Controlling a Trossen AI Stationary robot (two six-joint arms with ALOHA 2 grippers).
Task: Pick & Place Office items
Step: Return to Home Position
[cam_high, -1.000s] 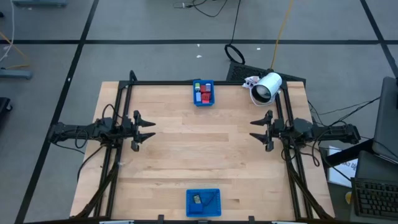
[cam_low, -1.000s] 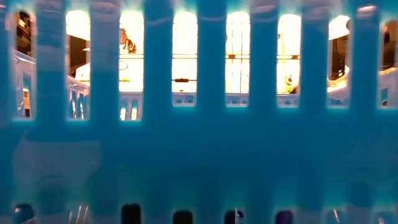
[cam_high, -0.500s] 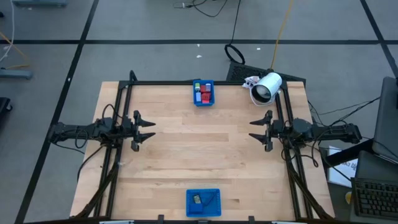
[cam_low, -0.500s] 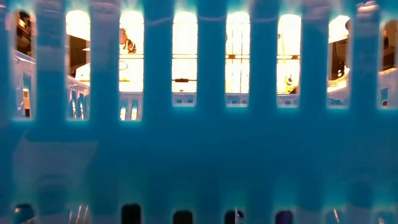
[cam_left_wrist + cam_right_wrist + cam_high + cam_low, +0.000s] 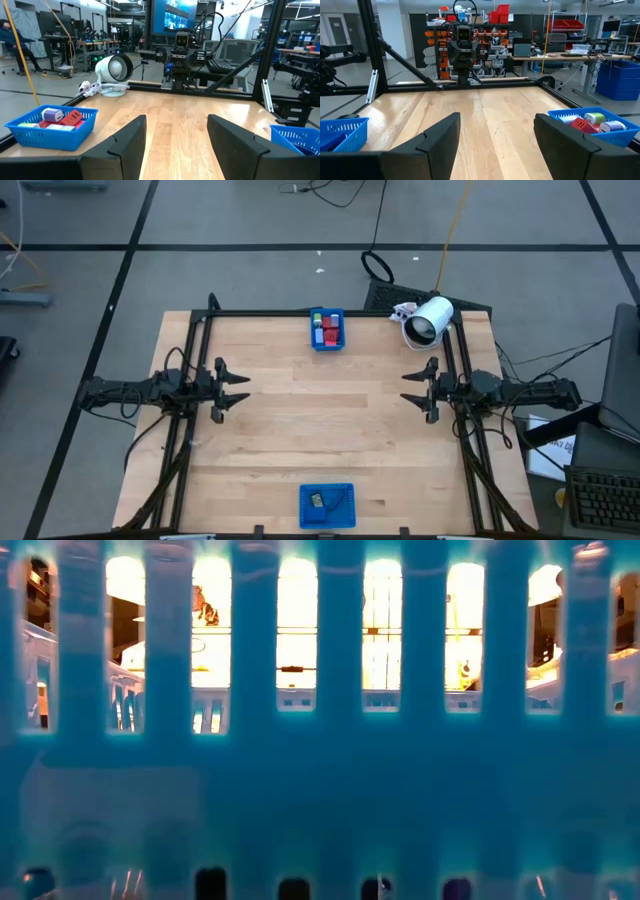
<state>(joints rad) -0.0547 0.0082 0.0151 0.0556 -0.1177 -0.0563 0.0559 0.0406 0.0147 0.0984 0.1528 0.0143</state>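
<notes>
1. Pale wooden plank table, bare across the middle of the high view, with dark frame rails round it.
2. Office items (small red, blue and green blocks) lie in the slotted blue plastic bin at top centre. A dark piece lies in the second bin at bottom centre.
3. Left gripper at mid-left and right gripper at mid-right face each other, fingers spread, holding nothing. Judged a parked pose, with sorting apparently done.
4. White cylindrical device with a smooth shell, upper right.

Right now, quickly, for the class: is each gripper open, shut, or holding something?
Left gripper: open, empty, at the table's left side.
Right gripper: open, empty, at its right side.
</notes>
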